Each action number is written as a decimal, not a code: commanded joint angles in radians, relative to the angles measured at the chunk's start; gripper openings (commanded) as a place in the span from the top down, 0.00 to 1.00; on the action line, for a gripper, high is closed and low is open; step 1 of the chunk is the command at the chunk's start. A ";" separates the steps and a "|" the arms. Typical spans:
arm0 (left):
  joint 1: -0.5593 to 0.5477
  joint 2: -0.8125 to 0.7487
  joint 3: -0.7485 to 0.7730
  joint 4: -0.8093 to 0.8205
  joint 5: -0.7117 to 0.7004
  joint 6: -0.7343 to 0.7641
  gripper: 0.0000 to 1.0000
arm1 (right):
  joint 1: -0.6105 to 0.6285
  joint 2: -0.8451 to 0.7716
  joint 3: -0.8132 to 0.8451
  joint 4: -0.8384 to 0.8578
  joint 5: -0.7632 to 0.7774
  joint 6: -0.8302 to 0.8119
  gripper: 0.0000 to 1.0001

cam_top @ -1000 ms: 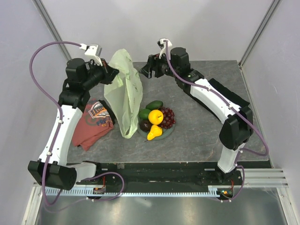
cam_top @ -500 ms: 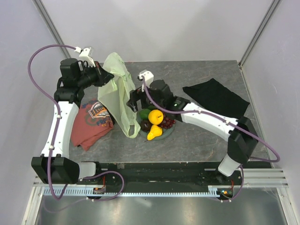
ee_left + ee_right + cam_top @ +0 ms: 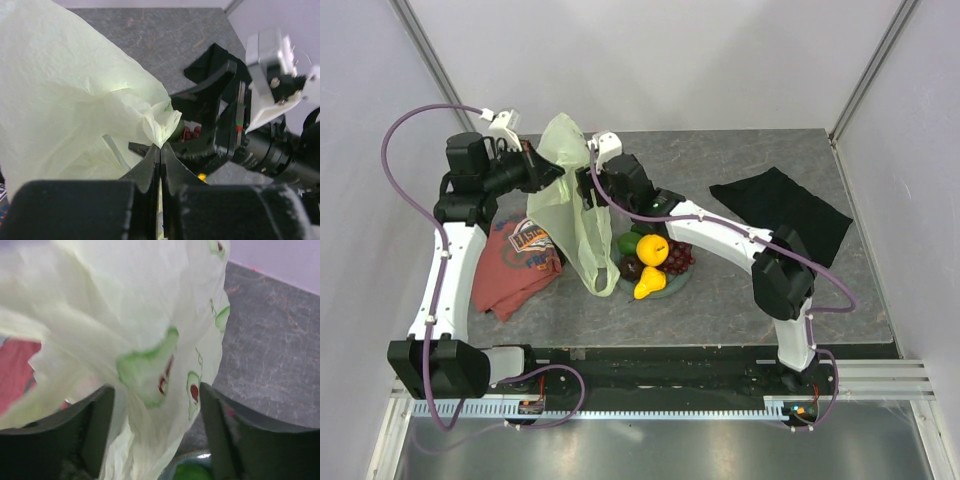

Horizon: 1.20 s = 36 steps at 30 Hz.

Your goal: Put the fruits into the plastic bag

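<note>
Where positions are stated below, they are referenced to the plastic bag (image 3: 582,215). One bag is present. Its long axis runs roughly upright, from the raised handle end down to the bottom resting on the table (image 3: 720,290).

The left gripper (image 3: 160,150) is at the bag's upper left edge, fingers together and clamped on a fold of the film. The right gripper (image 3: 156,415) is at the bag's upper right edge, fingers apart, with loose film hanging between them, unclamped.

Judgement: the coming move is a closure on that film to spread the mouth. The film already lies between the fingers.

One black cloth (image 3: 785,205) lies well to the right of the bag. One T-shirt (image 3: 515,262) lies just left of its lower end. One plate (image 3: 672,287) lies just right of its lower end.

Six fruits (image 3: 645,270) sit on the plate, none in the bag:
- one grape bunch (image 3: 680,255)
- one yellow-orange round fruit (image 3: 653,249)
- one pear (image 3: 647,285)
- one plum (image 3: 630,268)
- two green oval fruits (image 3: 628,241), one partly hidden under the right arm (image 3: 720,228), which is the nearer arm
</note>
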 commanded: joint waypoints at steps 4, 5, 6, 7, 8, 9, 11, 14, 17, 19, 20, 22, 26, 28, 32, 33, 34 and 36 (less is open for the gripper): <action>-0.002 -0.057 -0.100 0.104 0.154 0.005 0.22 | -0.003 0.029 0.134 0.006 -0.003 0.046 0.79; -0.003 -0.072 -0.140 0.127 0.158 0.006 0.17 | -0.009 0.036 0.142 0.001 -0.005 0.055 0.85; -0.005 -0.093 -0.161 0.179 0.140 0.006 0.15 | -0.014 0.039 0.150 0.002 -0.011 0.067 0.90; -0.005 -0.132 -0.200 0.199 0.131 0.023 0.13 | -0.018 0.042 0.153 0.001 -0.034 0.086 0.97; -0.007 -0.156 -0.217 0.215 0.117 0.032 0.12 | -0.028 0.044 0.156 -0.022 -0.046 0.110 1.00; -0.011 -0.175 -0.231 0.231 0.081 0.046 0.12 | -0.035 0.044 0.159 -0.028 -0.055 0.127 1.00; -0.011 -0.232 -0.272 0.238 0.047 0.098 0.11 | -0.049 0.050 0.168 -0.040 -0.077 0.159 1.00; -0.098 -0.299 -0.336 0.245 -0.079 0.164 0.12 | -0.066 0.059 0.205 -0.076 -0.092 0.184 1.00; -0.164 -0.354 -0.388 0.255 -0.212 0.201 0.13 | -0.075 0.070 0.237 -0.105 -0.094 0.202 1.00; -0.198 -0.368 -0.405 0.258 -0.314 0.189 0.13 | -0.078 0.072 0.250 -0.114 -0.094 0.218 1.00; -0.229 -0.365 -0.418 0.253 -0.352 0.190 0.14 | -0.081 0.072 0.250 -0.114 -0.094 0.224 1.00; -0.252 -0.351 -0.425 0.244 -0.423 0.195 0.14 | -0.086 0.072 0.250 -0.113 -0.104 0.233 1.00; -0.264 -0.249 -0.386 0.224 -0.440 0.163 0.23 | -0.084 0.072 0.250 -0.108 -0.121 0.247 1.00; -0.264 -0.168 -0.331 0.202 -0.435 0.150 0.24 | -0.084 0.073 0.250 -0.108 -0.131 0.250 1.00; -0.267 -0.106 -0.306 0.196 -0.481 0.147 0.25 | -0.084 0.067 0.248 -0.106 -0.147 0.258 1.00; -0.267 -0.098 -0.306 0.198 -0.480 0.147 0.25 | -0.086 0.067 0.248 -0.108 -0.146 0.259 1.00; -0.267 -0.085 -0.312 0.201 -0.475 0.146 0.27 | -0.086 0.066 0.250 -0.106 -0.146 0.259 1.00; -0.267 -0.065 -0.313 0.205 -0.469 0.146 0.28 | -0.086 0.067 0.254 -0.105 -0.161 0.255 1.00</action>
